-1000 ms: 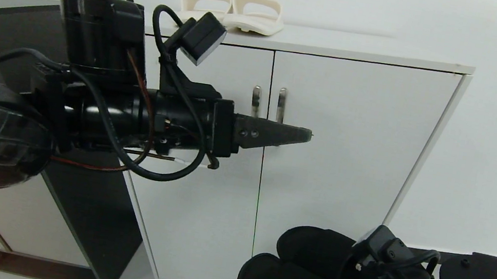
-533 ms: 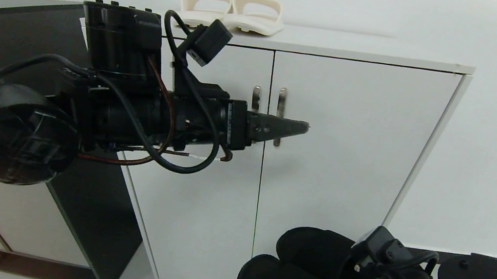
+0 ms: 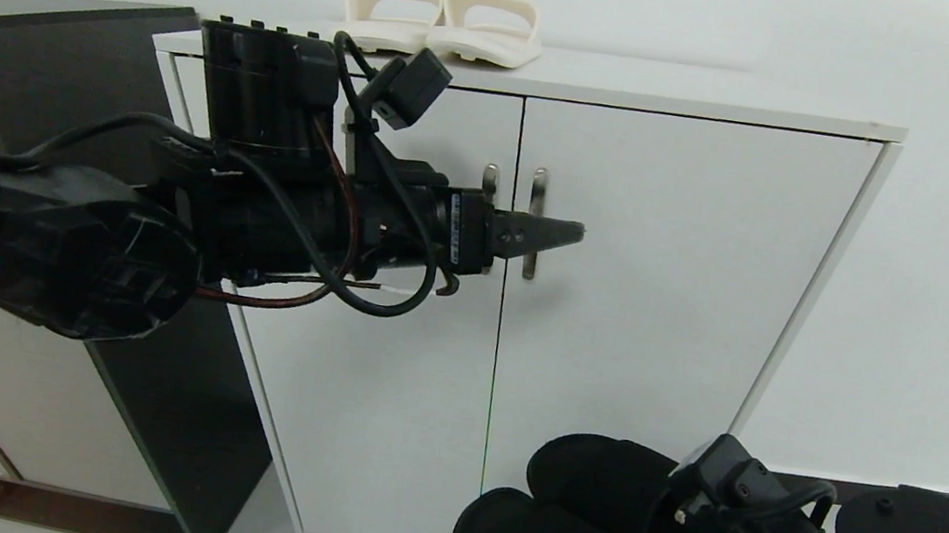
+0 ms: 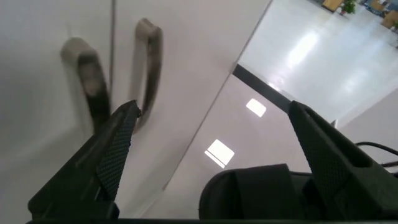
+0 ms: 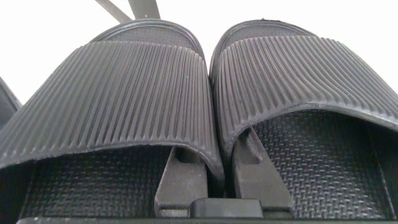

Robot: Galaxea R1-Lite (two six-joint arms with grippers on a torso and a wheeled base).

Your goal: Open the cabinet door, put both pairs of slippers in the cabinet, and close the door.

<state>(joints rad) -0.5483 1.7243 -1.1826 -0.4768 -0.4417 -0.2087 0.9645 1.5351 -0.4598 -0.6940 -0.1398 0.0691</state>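
The white cabinet (image 3: 672, 268) has both doors shut, with two metal handles (image 3: 539, 190) at the middle seam. A beige pair of slippers (image 3: 441, 17) rests on its top. My left gripper (image 3: 572, 230) is open at handle height, right in front of the right door's handle. In the left wrist view the gripper (image 4: 217, 143) is spread wide and the handles (image 4: 148, 68) stand close beyond one finger (image 4: 118, 149). Low at the front, my right gripper (image 3: 685, 524) is shut on a black pair of slippers (image 3: 570, 507), pinching their adjoining inner sides (image 5: 214, 146).
A black cabinet (image 3: 27, 49) with pale lower panels stands against the white one's left side. A plain white wall (image 3: 945, 327) and a strip of floor lie to its right.
My left arm has pushed in toward the cabinet, bringing the gripper up to the right handle. The right arm and black slippers have stayed put.
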